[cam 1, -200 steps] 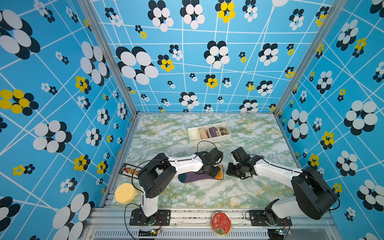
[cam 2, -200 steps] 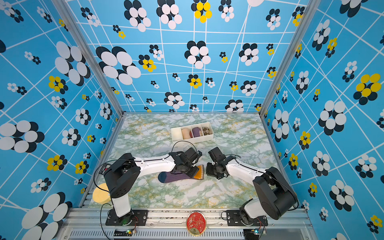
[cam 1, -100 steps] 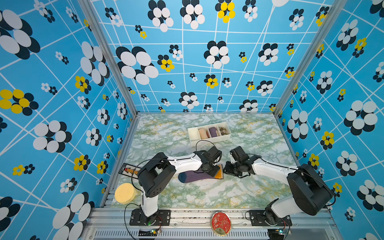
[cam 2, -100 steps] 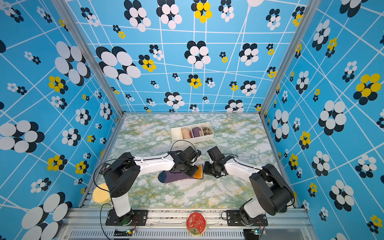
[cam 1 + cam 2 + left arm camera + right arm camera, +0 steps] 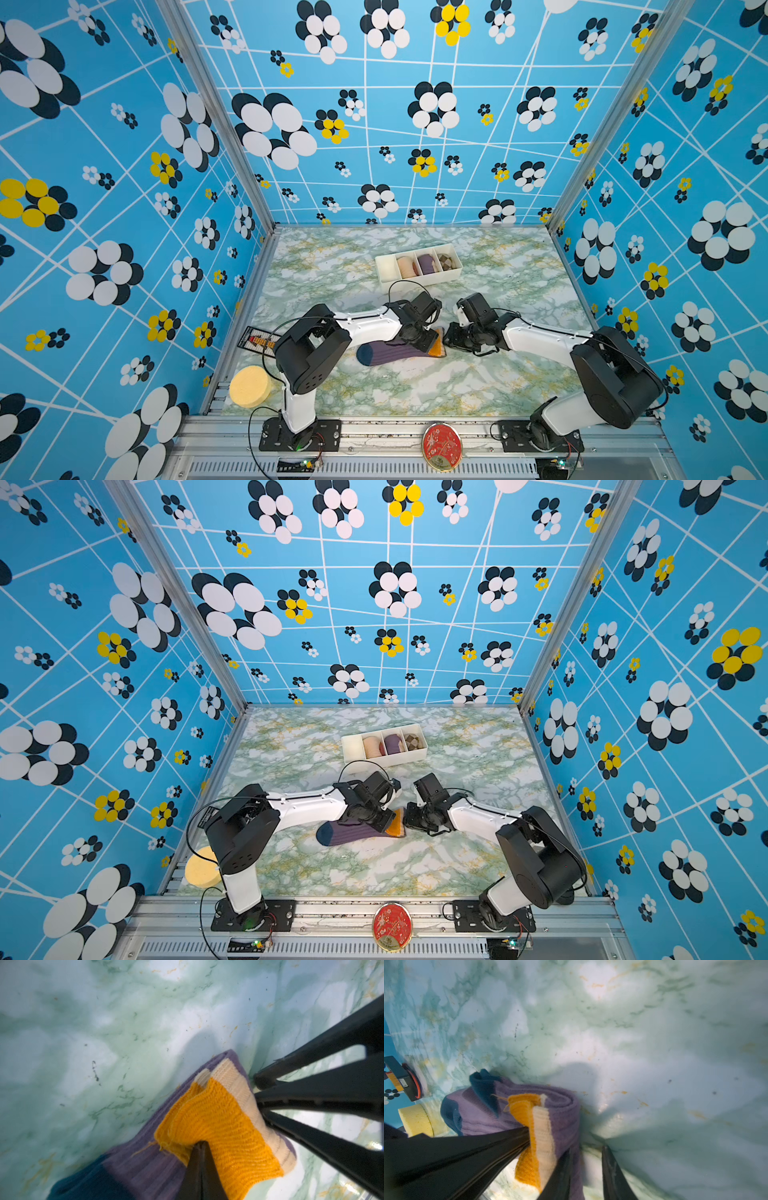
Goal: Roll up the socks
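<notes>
**Ana:** Where were the socks (image 5: 390,353)?

**Ben:** Lying on the marble table (image 5: 415,395), about the middle, between the two arms. In both top views the dark toe (image 5: 365,354) pointed left and the orange cuff (image 5: 436,347) lay to the right.

**Ana:** And the left gripper (image 5: 200,1144)?

**Ben:** Its tips were pressed together on the orange cuff, pinching the knit. The left wrist view showed the fabric puckered right at the tips.

**Ana:** The right gripper (image 5: 586,1149)?

**Ben:** It was just beside the cuff end, facing the left one. Its jaws stood a little apart, with bare table showing between them. The purple fold of the socks lay against one finger (image 5: 562,1167), but nothing was clamped.

**Ana:** How did the cuff end look?

**Ben:** It curled back over the purple body, with a cream band (image 5: 234,1082) running next to the orange.

**Ana:** What else was around?

**Ben:** A white tray (image 5: 386,268) stood toward the back, well apart from the socks. It held a peach roll (image 5: 405,266), a purple roll (image 5: 426,263) and a brown checked roll (image 5: 445,261), each in its own compartment. A yellow sponge (image 5: 249,386) sat at the front left corner. A red round tin (image 5: 441,446) rested on the metal rail (image 5: 374,432) in front.
</notes>
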Robot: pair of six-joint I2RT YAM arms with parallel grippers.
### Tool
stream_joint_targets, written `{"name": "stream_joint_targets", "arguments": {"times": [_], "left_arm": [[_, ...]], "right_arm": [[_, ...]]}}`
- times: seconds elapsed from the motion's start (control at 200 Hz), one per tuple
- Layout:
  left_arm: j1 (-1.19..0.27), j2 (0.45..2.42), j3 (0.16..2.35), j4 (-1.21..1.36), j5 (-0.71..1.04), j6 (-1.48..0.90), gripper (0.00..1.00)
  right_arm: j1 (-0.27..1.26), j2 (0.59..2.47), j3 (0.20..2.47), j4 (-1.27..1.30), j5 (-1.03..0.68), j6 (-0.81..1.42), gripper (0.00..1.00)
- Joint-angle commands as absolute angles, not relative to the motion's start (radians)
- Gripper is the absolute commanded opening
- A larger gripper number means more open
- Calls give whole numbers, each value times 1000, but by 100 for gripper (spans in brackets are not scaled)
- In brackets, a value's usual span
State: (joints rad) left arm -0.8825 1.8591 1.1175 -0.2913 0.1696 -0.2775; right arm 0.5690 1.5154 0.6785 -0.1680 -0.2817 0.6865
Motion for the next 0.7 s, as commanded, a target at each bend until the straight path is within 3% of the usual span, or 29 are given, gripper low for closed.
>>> {"name": "stream_joint_targets", "arguments": {"times": [0.0,0.375,0.695], "left_arm": [[-869,1860,1081,-328,160,-285,3],[-861,1854,1067,-324,166,-290,2],[-857,1855,1049,-314,170,-290,2]], "right_arm": [[578,1486,655,-156,-308,699,28],[577,1410,653,-247,-231,714,29],[562,1363,553,-78,-369,794,29]]}}
